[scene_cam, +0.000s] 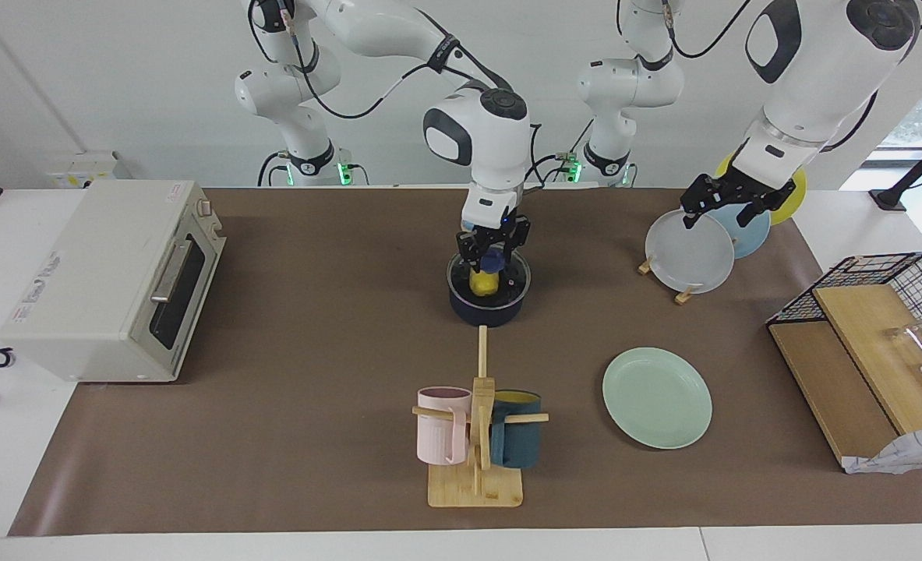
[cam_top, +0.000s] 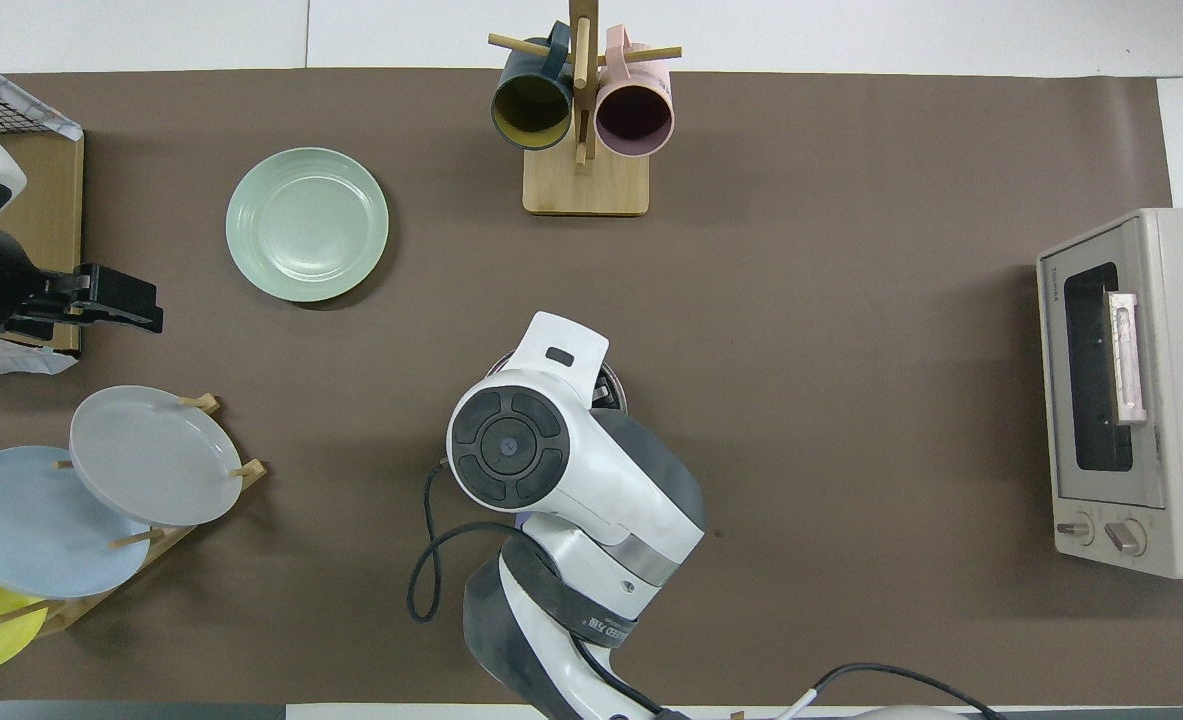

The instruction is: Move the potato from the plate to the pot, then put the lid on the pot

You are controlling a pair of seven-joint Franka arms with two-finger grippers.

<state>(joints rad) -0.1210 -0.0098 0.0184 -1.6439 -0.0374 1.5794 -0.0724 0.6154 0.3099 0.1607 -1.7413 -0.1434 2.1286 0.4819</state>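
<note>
Pot [scene_cam: 485,305], one, dark navy, mid-table: we see the single yellow potato [scene_cam: 484,282] inside through the glass lid [scene_cam: 517,278] seated on its rim. Right gripper [scene_cam: 493,243] stands at the lid's blue knob [scene_cam: 494,259], fingers on either side; whether they clamp it we cannot tell. Plate [scene_cam: 657,397], one, mint-green, flat and bare, farther from the robots toward the left arm's end. We count two mugs, pink [scene_cam: 442,425] and dark teal [scene_cam: 516,439], hung on a wooden mug tree [scene_cam: 480,436]. Three upright plates in a rack [scene_cam: 688,251]. Left gripper [scene_cam: 725,204] hovers beside them, jaws parted, holding nothing. One toaster oven [scene_cam: 114,276], door shut.
</note>
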